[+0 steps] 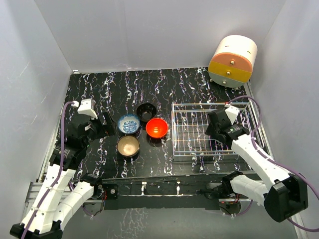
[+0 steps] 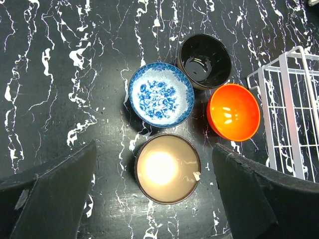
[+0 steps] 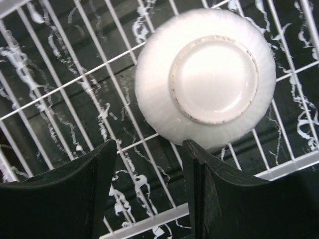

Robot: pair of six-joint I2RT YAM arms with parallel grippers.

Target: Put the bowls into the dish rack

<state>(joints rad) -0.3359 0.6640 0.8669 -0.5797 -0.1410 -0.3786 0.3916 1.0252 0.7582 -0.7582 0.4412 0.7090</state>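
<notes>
**Lift straight off the white bowl, then go for the tan one**

My right gripper (image 3: pixel 149 143) hangs over the dish rack (image 3: pixel 286 167). Its fingers are partly apart, with only wire and table showing between them, so it holds nothing. The white bowl (image 3: pixel 212 79) lies upside down inside the rack, foot ring up, just past the fingertips. Its edge is very near one finger, and I cannot tell whether they touch.

I judge the step in hand to be getting this arm off the bowl cleanly. I want to rise straight up with the fingers kept apart. A sideways move could catch the rim and skid the bowl along the wires.

My left gripper (image 2: pixel 154 145) is spread wide and empty above the table (image 2: pixel 50 74), with the tan-gold bowl (image 2: pixel 167 169) lying below the gap between its fingers. Just beyond that bowl sits the blue-and-white bowl (image 2: pixel 160 94). The black bowl (image 2: pixel 204 60) and the red-orange bowl (image 2: pixel 233 112) stand toward the rack side. All four are upright and packed close together.

That crowding is my worry. When I come down I should pinch the tan bowl's near wall, away from its neighbours, so no finger nudges them. By my count one bowl is in and four are left.
</notes>
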